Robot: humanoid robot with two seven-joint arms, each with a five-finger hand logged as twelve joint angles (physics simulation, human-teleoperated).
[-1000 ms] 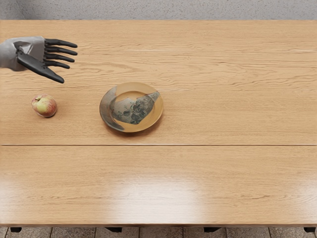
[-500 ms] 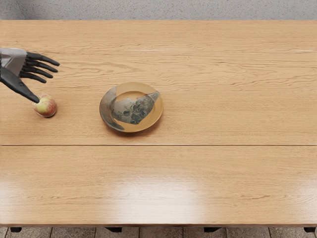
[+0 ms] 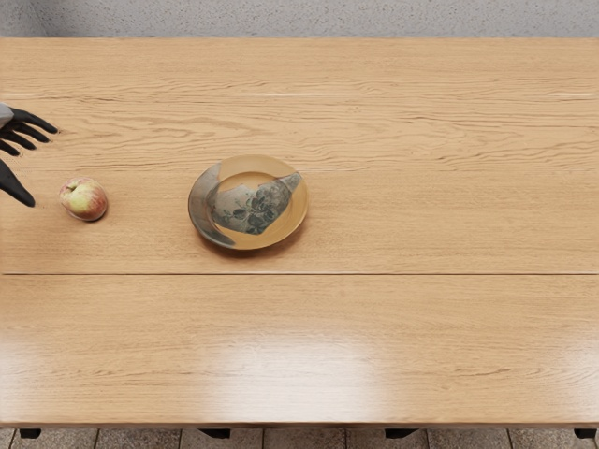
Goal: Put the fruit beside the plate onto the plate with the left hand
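A red and yellow apple (image 3: 84,199) lies on the wooden table, left of the plate. The plate (image 3: 248,202) is round, with an amber rim and a dark grey pattern, and nothing lies on it. My left hand (image 3: 19,154) shows only partly at the left edge, a little left of and above the apple. Its dark fingers (image 3: 30,121) are spread and its thumb points down toward the apple's left side without touching it. The hand holds nothing. The right arm is out of view.
The wooden table (image 3: 393,309) stretches wide to the right and front of the plate. A seam runs across it below the plate. A grey wall strip lies behind the far edge.
My left hand has drawn back to the left and lower, from above the apple to mostly outside the picture's left edge. Apple and plate have not moved.
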